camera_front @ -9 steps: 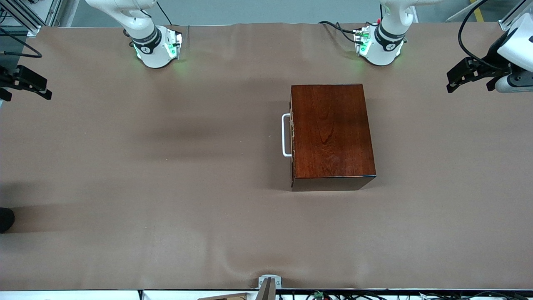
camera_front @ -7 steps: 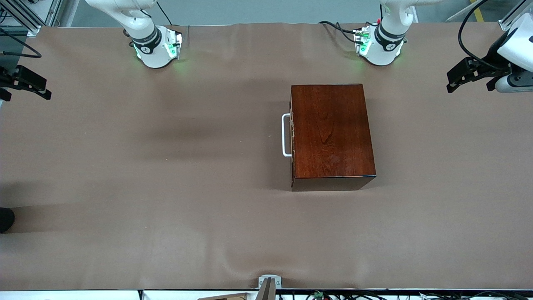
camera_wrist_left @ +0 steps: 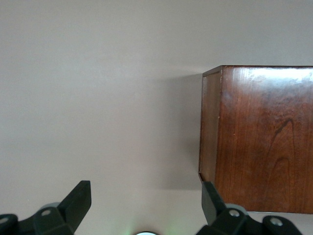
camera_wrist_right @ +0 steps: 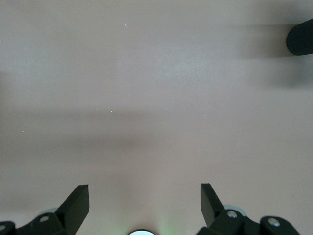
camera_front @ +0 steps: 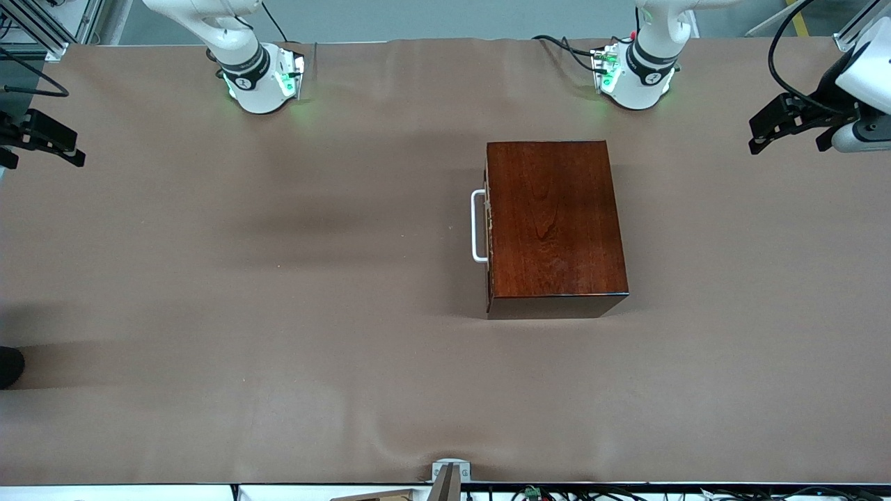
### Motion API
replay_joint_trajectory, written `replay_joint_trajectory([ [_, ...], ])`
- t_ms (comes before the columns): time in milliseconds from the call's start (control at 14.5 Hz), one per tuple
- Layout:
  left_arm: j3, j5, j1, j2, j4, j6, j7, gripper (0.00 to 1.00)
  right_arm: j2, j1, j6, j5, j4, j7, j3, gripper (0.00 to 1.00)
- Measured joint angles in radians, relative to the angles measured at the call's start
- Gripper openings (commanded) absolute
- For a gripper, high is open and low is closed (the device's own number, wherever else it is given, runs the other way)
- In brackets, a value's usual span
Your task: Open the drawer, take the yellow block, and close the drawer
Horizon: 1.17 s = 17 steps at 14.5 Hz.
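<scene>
The reddish-brown wooden box (camera_front: 553, 219) stands on the table toward the left arm's end, its drawer shut with the white U-shaped handle (camera_front: 477, 226) facing the right arm's end. The box also shows in the left wrist view (camera_wrist_left: 259, 139). The yellow block is hidden. My left gripper (camera_front: 762, 136) is open and empty, held high at the left arm's end of the table. My right gripper (camera_front: 42, 142) is open and empty, high at the right arm's end. In both wrist views the jaws stand wide apart, with my left gripper (camera_wrist_left: 145, 198) and my right gripper (camera_wrist_right: 145, 198) holding nothing.
The brown cloth-covered table (camera_front: 278, 313) spreads around the box. A dark rounded object (camera_front: 10, 365) sits at the table edge at the right arm's end; it also shows in the right wrist view (camera_wrist_right: 301, 39). A small metal bracket (camera_front: 450, 471) sits at the near edge.
My left gripper has stayed in nearly the same place. The box and the right arm have not visibly moved.
</scene>
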Motion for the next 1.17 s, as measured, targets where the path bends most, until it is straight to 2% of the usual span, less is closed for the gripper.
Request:
replay_joint_trajectory([
  [138, -0.023, 0.0, -0.002, 0.004, 0.002, 0.0, -0.046, 1.0, 0.0, -0.002, 0.0, 0.0, 0.0, 0.0, -0.002, 1.0],
  [345, -0.115, 0.0, -0.005, 0.03, 0.007, 0.0, -0.148, 1.0, 0.0, -0.006, 0.001, 0.0, 0.0, 0.0, -0.007, 1.0],
  [759, -0.296, 0.0, -0.037, 0.176, 0.057, 0.046, -0.271, 1.0, 0.006, -0.009, 0.001, 0.0, -0.008, 0.0, -0.005, 1.0],
  [966, -0.31, 0.014, -0.152, 0.266, 0.081, 0.123, -0.314, 1.0, 0.007, -0.006, 0.005, 0.0, -0.008, 0.0, 0.001, 1.0],
  [1172, -0.308, 0.095, -0.301, 0.4, 0.166, 0.146, -0.456, 1.0, 0.007, -0.003, 0.009, 0.0, -0.005, 0.0, 0.007, 1.0],
])
